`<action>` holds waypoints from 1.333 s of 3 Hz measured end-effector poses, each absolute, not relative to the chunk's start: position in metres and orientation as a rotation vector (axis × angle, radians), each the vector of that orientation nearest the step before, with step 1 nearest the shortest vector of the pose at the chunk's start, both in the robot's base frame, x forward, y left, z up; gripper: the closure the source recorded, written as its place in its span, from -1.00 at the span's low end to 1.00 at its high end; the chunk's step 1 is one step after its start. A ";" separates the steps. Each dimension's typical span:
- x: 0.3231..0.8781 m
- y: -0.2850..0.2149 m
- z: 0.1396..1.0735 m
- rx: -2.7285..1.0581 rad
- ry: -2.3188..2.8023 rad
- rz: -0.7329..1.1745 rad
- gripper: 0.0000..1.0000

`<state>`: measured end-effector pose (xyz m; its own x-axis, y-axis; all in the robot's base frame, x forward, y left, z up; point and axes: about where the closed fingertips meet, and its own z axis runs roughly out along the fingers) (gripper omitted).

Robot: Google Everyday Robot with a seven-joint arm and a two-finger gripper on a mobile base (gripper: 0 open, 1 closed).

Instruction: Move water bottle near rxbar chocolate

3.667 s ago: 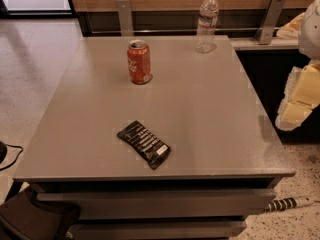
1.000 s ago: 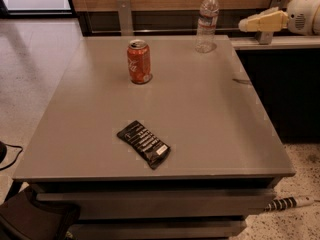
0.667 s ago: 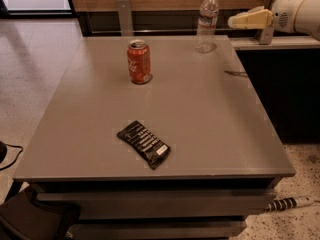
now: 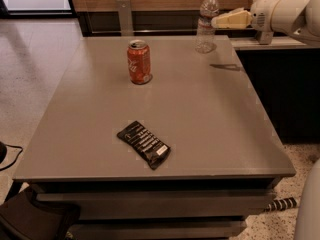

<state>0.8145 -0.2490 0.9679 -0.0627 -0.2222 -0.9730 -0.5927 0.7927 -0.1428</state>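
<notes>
Camera view, upper right: seemingly reach step, gripper (image 4: 220,21) just beside bottle (image 4: 206,25) at far edge of desk (image 4: 215,119); open or clenched, cannot tell. Next: grasp bottle, lift, carry toward rxbar (image 4: 144,144) at lower centre, avoiding can (image 4: 139,62).

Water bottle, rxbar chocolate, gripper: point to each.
water bottle (image 4: 205,38), camera view, lower ribbed body.
rxbar chocolate (image 4: 144,144), camera view, middle of wrapper.
gripper (image 4: 217,21), camera view, its tip, beside the bottle's label.

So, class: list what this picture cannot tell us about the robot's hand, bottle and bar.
Camera view: hand, far right, overlaps the water bottle; contact unclear.
Camera view: arm cut off by right edge.
Camera view: rxbar chocolate lettering too small to read.
</notes>
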 end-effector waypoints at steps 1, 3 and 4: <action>0.835 -0.229 0.952 -0.643 1.633 0.395 -1.00; 0.859 -0.209 0.926 -0.587 1.595 0.503 -1.00; 0.870 -0.195 0.916 -0.586 1.580 0.559 -0.95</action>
<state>0.8701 -0.1948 0.9158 -0.0717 -0.0449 -0.9964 -0.6613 0.7500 0.0137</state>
